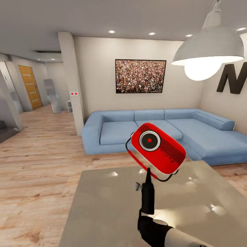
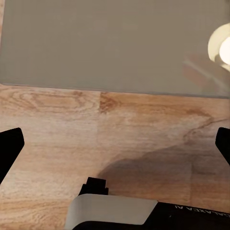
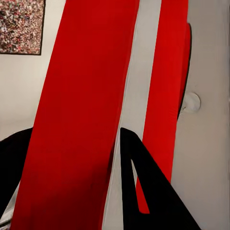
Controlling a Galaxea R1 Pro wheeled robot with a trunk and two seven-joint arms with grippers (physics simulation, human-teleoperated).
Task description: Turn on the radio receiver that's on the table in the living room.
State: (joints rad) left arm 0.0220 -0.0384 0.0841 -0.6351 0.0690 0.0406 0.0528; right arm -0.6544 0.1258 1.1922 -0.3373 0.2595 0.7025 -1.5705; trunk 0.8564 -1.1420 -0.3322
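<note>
I have the radio receiver (image 1: pixel 158 148) lifted clear of the table (image 1: pixel 103 206), hanging in the centre of the head frame with the blue sofa (image 1: pixel 113 130) of the living room behind it. It sits tilted, its round dial (image 1: pixel 149 140) toward the upper left and the grille running down to the lower right. My right gripper (image 1: pixel 148 175) reaches up from the bottom of the frame and pinches the radio by its red handle. In the right wrist view the dark fingers (image 3: pixel 143 191) close on the red handle with the white edge trim (image 3: pixel 139 86) running between the two red faces.

I judge the radio light, stiff and thin, with a smooth shell that looks slippery. Held by the handle, it could pivot in the pinch. A grip across the thin body near its middle would be steadier. I would keep off the dial and away from the thin black loop (image 1: pixel 127 144) at its side.

My left gripper (image 2: pixel 115 148) hangs spread wide over the wood floor (image 2: pixel 120 129), its dark fingertips (image 2: pixel 9 148) at the frame's left and right edges, with nothing between them and the table's edge (image 2: pixel 115 88) across the upper part.
</note>
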